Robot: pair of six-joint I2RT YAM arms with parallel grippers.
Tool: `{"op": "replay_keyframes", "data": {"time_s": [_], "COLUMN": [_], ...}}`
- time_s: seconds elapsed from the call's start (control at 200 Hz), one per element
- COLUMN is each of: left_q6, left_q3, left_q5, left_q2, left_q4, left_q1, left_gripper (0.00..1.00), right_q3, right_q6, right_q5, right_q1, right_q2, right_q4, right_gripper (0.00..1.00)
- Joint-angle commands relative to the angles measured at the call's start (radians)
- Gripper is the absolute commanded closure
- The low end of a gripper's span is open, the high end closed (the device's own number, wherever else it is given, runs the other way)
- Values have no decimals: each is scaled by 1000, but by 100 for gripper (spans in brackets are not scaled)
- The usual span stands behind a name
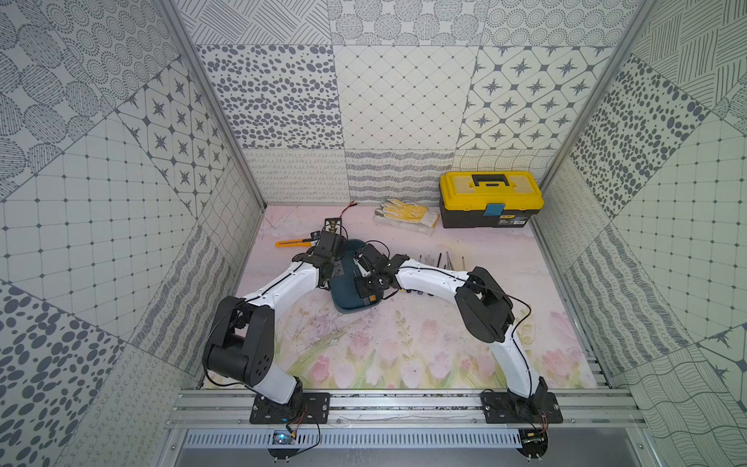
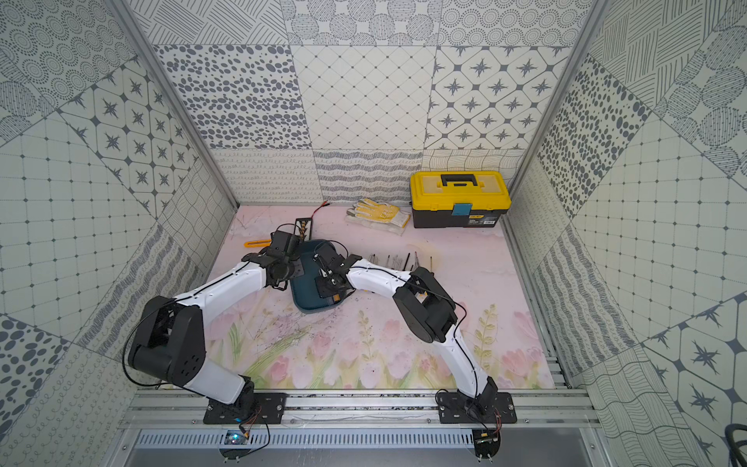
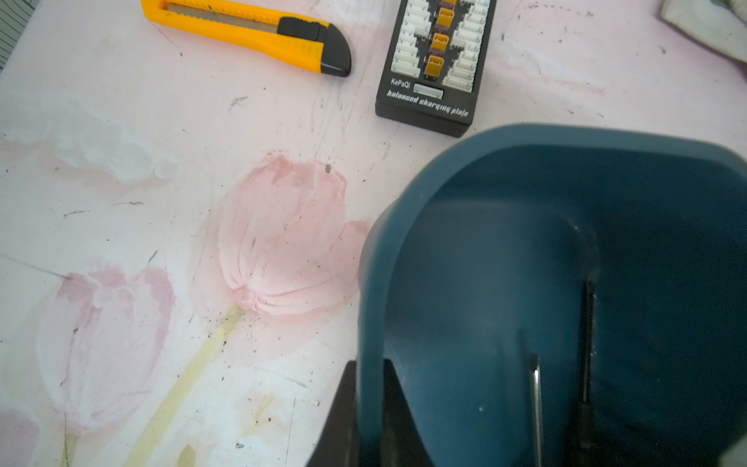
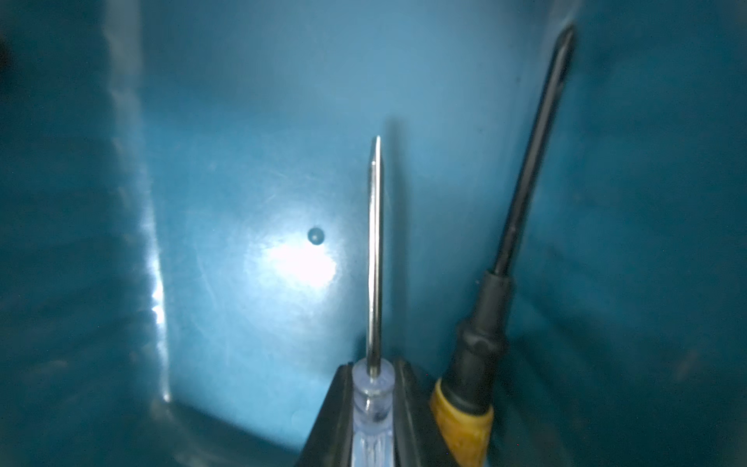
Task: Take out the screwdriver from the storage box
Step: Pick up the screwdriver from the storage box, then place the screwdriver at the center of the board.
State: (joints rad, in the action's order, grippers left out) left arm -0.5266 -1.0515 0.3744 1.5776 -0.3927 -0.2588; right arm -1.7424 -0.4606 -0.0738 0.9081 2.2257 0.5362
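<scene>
Two robot arms work over a teal storage box (image 3: 566,135) on the flower-printed desk (image 1: 404,343). The left claw (image 3: 368,406) is clamped narrow across the box's side wall, one finger outside and one inside, apparently to hold the light tub steady while the other arm pulls. The right claw (image 4: 372,408) reaches down inside the box and is closed on the clear plastic handle of a slim screwdriver (image 4: 375,263). The bright shaft points along the box floor and lies wholly within the walls, so the tool is gripped but not yet out. A second screwdriver (image 4: 521,182), black-shafted with a yellow-banded handle, lies just beside the claw against the wall and looks close enough to be nudged during a lift. A yellow utility knife (image 3: 250,30) and a charging board (image 3: 434,60) lie on the desk outside the box.
</scene>
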Motion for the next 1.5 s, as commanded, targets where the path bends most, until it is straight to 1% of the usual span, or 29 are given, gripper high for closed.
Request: {"op": "replay_keyframes", "data": {"time_s": [0.0,0.41,0.54,0.856,0.971,0.986,1.071,1.246,1.386,1.496], "left_q6": [-4,-1,-1,-32,-33,-34,-37,-49,-53,-53], "left_q3": [-23,-20,-20,-27,-21,-21,-27,-22,-16,-15], "left_q5": [47,74,89,146,164,166,180,193,204,202], "left_q2": [7,6,5,8,6,6,4,-6,-17,-27], "left_q4": [8,-3,-10,-49,-49,-74,-88,-95,-96,-93], "left_q1": [7,9,9,10,15,16,21,28,32,32], "left_gripper": [100,100,100,100,100,100,100,100,100,100], "right_q3": [13,86,104,181,194,196,203,193,140,109], "right_q6": [7,15,24,24,21,19,8,-4,-4,-3], "right_q5": [5,31,57,105,107,107,109,98,91,91], "right_q1": [1,-7,-12,-62,-88,-91,-108,-126,-128,-128], "right_q2": [-74,-213,-260,-352,-346,-343,-335,-285,-220,-175], "right_q4": [-42,-105,-113,-148,-147,-148,-147,-141,-81,-68], "right_gripper": [100,100,100,100,100,100,100,100,100,100]}}
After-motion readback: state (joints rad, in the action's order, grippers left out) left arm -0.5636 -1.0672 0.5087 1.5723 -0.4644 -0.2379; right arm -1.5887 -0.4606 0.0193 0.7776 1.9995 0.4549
